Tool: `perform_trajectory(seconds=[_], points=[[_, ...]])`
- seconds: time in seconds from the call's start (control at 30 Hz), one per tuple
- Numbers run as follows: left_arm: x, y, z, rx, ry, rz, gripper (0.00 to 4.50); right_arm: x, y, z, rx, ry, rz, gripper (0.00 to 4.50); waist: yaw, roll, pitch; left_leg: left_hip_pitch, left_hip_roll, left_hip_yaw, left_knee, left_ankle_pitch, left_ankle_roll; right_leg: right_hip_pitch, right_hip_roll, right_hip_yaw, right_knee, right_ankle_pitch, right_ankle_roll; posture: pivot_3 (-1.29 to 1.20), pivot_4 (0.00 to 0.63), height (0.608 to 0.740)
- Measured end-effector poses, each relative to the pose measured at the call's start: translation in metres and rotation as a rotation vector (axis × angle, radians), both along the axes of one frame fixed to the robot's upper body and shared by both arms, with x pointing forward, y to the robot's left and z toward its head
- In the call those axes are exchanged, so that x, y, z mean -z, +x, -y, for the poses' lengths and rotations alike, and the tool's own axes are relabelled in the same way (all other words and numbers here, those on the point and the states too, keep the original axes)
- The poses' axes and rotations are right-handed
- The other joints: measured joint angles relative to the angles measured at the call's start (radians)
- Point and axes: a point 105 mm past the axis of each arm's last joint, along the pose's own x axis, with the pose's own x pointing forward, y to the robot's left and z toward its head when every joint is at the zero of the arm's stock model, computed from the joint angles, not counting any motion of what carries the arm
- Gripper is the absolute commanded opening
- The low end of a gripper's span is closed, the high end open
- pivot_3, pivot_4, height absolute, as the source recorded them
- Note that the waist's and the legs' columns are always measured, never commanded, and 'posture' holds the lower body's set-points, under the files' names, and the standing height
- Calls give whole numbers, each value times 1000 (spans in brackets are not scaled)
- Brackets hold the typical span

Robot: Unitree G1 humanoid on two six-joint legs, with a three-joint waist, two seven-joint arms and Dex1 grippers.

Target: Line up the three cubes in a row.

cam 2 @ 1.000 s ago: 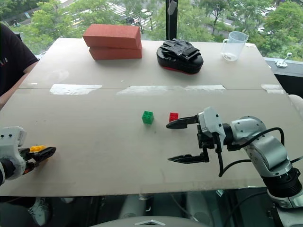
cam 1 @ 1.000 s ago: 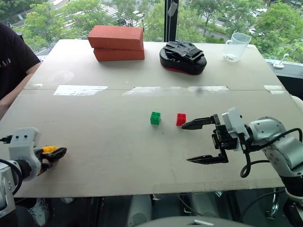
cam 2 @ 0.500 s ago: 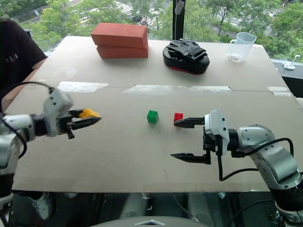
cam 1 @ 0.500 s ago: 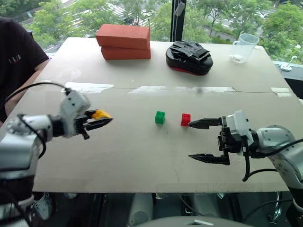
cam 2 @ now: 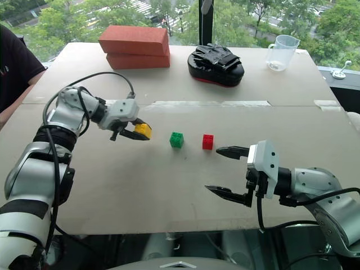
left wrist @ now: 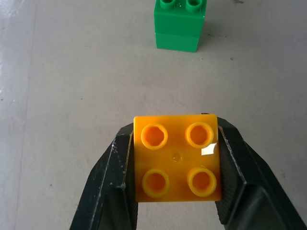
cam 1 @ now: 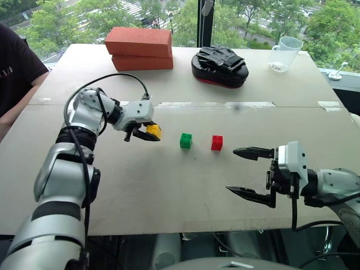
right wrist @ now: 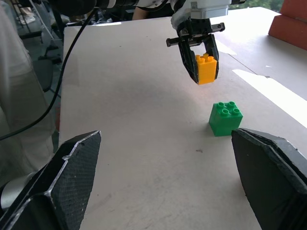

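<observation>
My left gripper is shut on the yellow cube, holding it a little above the table just left of the green cube. The red cube stands on the table right of the green one, a small gap between them. My right gripper hovers open and empty, pointing left, a short way nearer and to the right of the red cube. The right wrist view looks across at the yellow cube in the left gripper and the green cube.
Two large orange bricks are stacked at the back left. A black padded mitt and a clear plastic cup stand at the back. A person in a dark shirt sits at the left edge.
My left arm has swung in from the front left corner to the middle, carrying the yellow cube up beside the green one. The right gripper has drawn back from the red cube.
</observation>
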Motion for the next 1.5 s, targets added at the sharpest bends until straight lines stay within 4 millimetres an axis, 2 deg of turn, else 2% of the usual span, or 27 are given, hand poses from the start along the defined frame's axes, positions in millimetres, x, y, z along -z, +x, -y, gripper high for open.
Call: perform_trajectory(seconds=[0.17, 0.47, 0.77, 0.8, 0.97, 1.1, 1.23, 1.37, 1.4, 1.5], points=[[11, -1, 2, 16, 18, -28, 1290, 0, 2, 4, 40, -2, 2, 4500, 4, 0, 0, 0, 0, -1, 0, 0, 0, 0, 0, 0, 1, 0, 0, 0, 150, 740], [13, -1, -5, 9, 82, -32, 1290, 5, 8, 15, 98, -37, 7, 4500, 4, 0, 0, -2, 0, -3, 2, 0, 0, 0, 0, -1, 1, 0, 0, 0, 150, 740], [14, 1, -6, 1, 93, -12, 1290, 6, 8, 16, 97, -39, 9, 4500, 4, 0, 0, -1, 0, -3, 2, 0, 0, 0, 0, -1, 3, 0, 0, 0, 150, 740], [14, 1, -6, 0, 93, -12, 2354, 7, 8, 17, 97, -40, 7, 4500, 4, 0, 0, -1, 0, -3, 2, 0, 0, 0, 0, -1, 3, 0, 0, 0, 150, 740], [14, 3, -5, -12, 86, -2, 4472, 9, 7, 17, 100, -43, 1, 4500, 4, 0, 0, -2, 0, -3, 2, 0, 0, 0, 0, -1, 2, 0, 0, 0, 150, 740], [7, 3, -6, -48, 10, -8, 4472, 9, 7, 18, 103, -43, 7, 4500, 3, 0, 0, -2, 0, -3, 2, 0, 0, 0, 0, -1, 2, 0, 0, 0, 150, 740], [-7, -1, -20, -124, -120, 8, 4472, 12, 7, 22, 136, -38, -2, 4500, -4, 0, 0, -1, 0, -3, 2, 0, 0, 0, 1, -1, 3, 0, 0, 0, 150, 740], [-22, -23, -45, -301, -325, 34, 4472, 18, 11, 41, 223, -48, -13, 4500, -19, 0, 0, 0, 1, -3, 2, 0, 0, 0, 0, 0, 4, 0, 0, 0, 150, 740], [-23, -26, -45, -317, -350, 30, 4472, 20, 12, 45, 239, -52, -23, 4500, -19, 0, 0, 1, 1, -3, 2, 0, 0, 1, -1, 0, 4, 0, 0, 0, 150, 740], [-27, -53, -47, -455, -493, 27, 4472, 21, 17, 55, 268, -54, -24, 4500, -21, 1, 0, 6, 2, -3, 1, 0, 0, 4, -2, 2, 4, 0, 1, 0, 150, 740]])
